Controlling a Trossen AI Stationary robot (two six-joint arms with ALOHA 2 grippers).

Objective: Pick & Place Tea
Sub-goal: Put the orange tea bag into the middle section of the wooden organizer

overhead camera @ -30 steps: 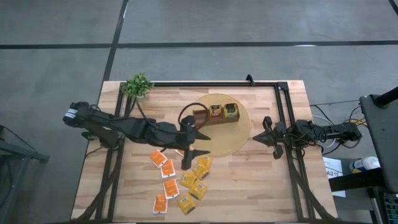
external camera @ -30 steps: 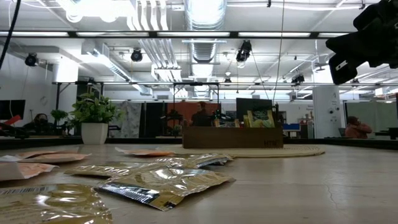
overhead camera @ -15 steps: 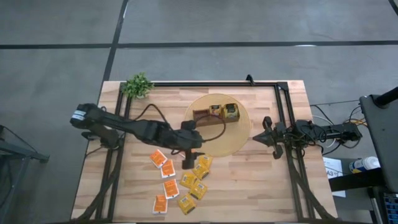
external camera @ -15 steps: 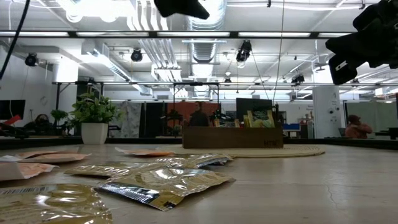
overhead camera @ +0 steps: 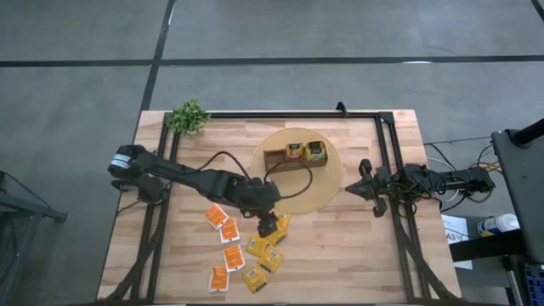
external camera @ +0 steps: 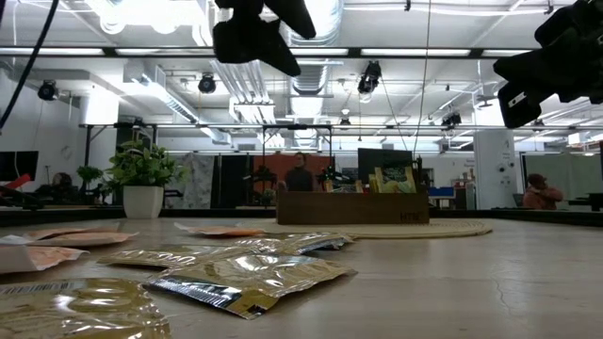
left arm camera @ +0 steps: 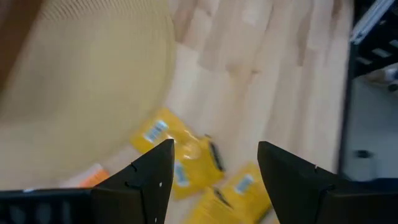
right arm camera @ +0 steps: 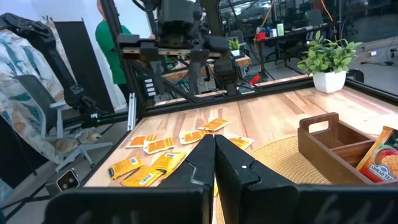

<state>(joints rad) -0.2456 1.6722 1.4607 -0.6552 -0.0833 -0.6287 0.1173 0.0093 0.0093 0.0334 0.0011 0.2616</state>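
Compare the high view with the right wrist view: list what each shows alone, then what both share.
High view only: the whole table from above, the grey floor around it, and the parked right arm at its right edge with shut jaws. Right wrist view only: a person in green and a chair beyond the table. Both: the sachets loose on the wood, the wooden box on the round mat, the plant, and the left arm reaching over the sachets.
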